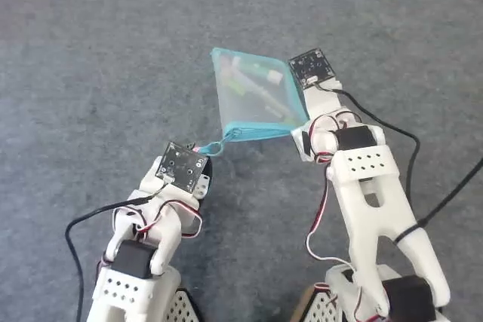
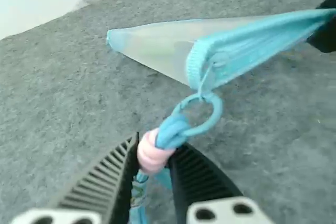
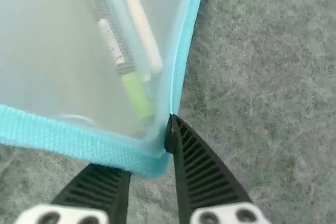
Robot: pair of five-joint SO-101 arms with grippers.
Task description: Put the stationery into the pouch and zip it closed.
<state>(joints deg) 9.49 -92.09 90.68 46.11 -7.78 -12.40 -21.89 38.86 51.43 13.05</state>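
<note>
Left gripper [image 2: 154,151] pinches the zipper's pink bead [image 2: 149,157], plain in its wrist view; right gripper [image 3: 144,150] clamps the pouch [image 3: 63,51] at its right corner.

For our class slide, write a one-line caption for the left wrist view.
Left end effector clamped on the zip pull of a see-through blue pouch, grey table covering beneath.

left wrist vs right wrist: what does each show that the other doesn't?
Left wrist adds: the ring of the zipper pull and the pink bead on its cord, clamped in the left gripper. Right wrist adds: a white pen and a green marker seen through the mesh, with the right gripper pinching a corner of the pouch. Shared: the blue-edged pouch and the grey mat under it.
</note>
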